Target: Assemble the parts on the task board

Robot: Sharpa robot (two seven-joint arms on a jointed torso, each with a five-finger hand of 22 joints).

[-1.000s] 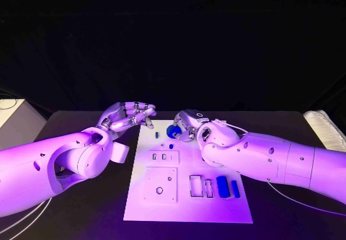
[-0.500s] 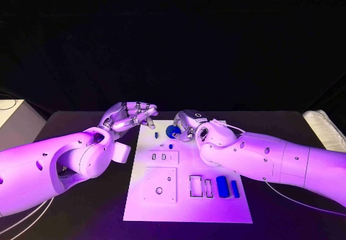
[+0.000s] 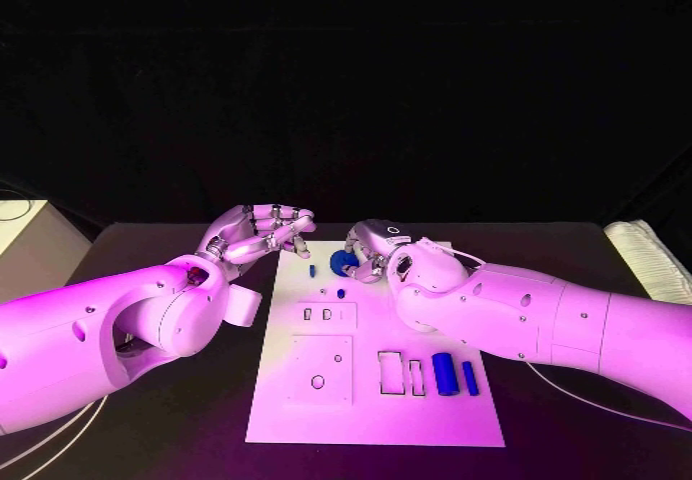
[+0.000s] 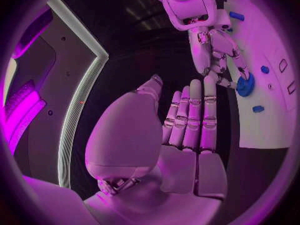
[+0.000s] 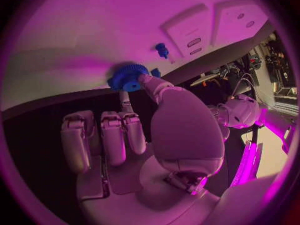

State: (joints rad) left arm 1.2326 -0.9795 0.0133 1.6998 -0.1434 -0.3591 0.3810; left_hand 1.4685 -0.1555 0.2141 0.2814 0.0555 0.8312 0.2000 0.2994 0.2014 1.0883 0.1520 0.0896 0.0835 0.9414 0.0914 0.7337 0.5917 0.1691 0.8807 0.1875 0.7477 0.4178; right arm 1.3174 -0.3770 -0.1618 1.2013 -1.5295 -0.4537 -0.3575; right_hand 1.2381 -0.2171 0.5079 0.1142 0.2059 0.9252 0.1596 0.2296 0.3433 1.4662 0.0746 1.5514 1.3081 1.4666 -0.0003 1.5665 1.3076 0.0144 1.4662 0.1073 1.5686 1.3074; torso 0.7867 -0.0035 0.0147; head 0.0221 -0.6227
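Note:
The white task board [image 3: 375, 410] lies in the middle of the table. At its far end my right hand [image 3: 378, 248] pinches a blue gear [image 3: 345, 263] between thumb and a finger, low over the board. The right wrist view shows the thumb on the gear [image 5: 128, 78]; in the left wrist view the gear [image 4: 245, 86] sits under my right hand [image 4: 212, 50]. My left hand [image 3: 260, 232] hovers by the board's far left corner, loosely curled and holding nothing. Two small blue pegs [image 3: 315, 269] [image 3: 340, 293] stand near the gear.
Two blue bars [image 3: 444, 372] [image 3: 470, 377] lie beside rectangular slots [image 3: 392, 370] at the board's near right. Raised white blocks with holes [image 3: 320, 368] [image 3: 327, 314] sit on its left half. A white box [image 3: 32, 250] stands at the table's left.
My right forearm has eased slightly left and the left hand has crept a little toward the board. The gear stays in the same spot under the right hand.

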